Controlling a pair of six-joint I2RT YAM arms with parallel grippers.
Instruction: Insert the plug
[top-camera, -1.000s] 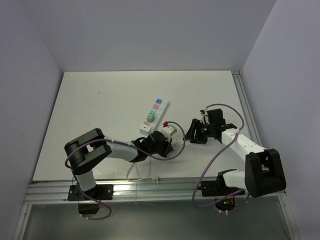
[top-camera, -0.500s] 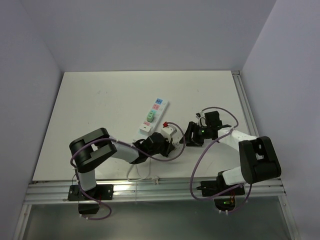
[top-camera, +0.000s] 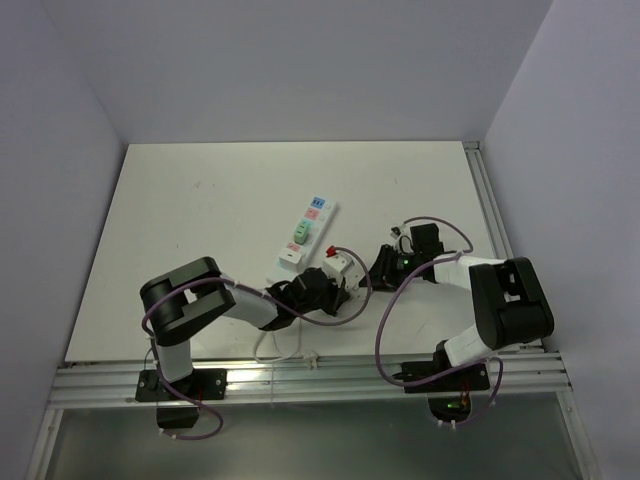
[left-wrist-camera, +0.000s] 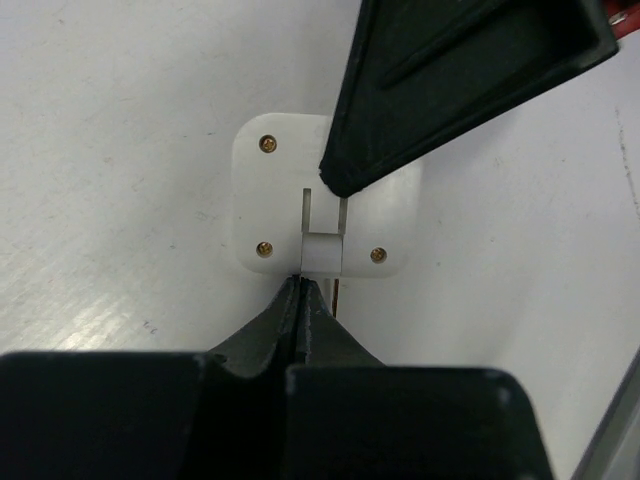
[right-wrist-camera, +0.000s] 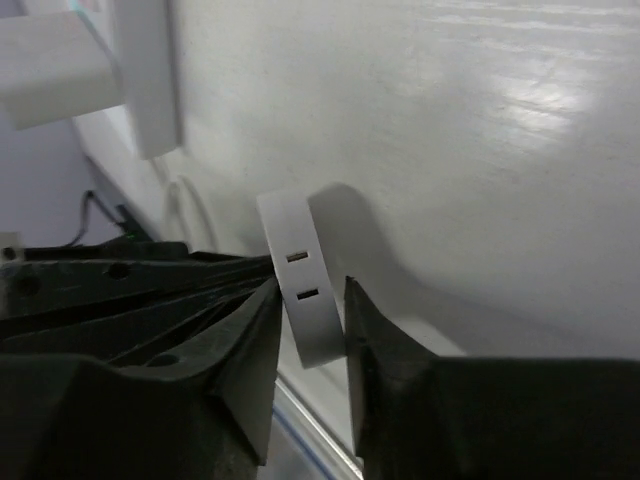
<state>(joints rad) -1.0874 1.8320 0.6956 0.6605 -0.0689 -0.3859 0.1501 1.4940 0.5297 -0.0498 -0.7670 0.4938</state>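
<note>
The left arm (top-camera: 190, 300) rises from its base at the lower left of the overhead view, folds at a dark elbow, and sends its white forearm rightward and low toward the centre. The left gripper (left-wrist-camera: 297, 290) is closed, with its two dark fingers (left-wrist-camera: 250, 345) pressed flat together to a single seam in the lower middle of the left wrist view. The right arm (top-camera: 505, 305) stands at the lower right, bent sharply back on itself, with its forearm reaching left. The right gripper (right-wrist-camera: 312, 300) meets the left one near the centre, its fingers (right-wrist-camera: 250, 350) drawn in against both sides of a white block (right-wrist-camera: 300, 270)
</note>
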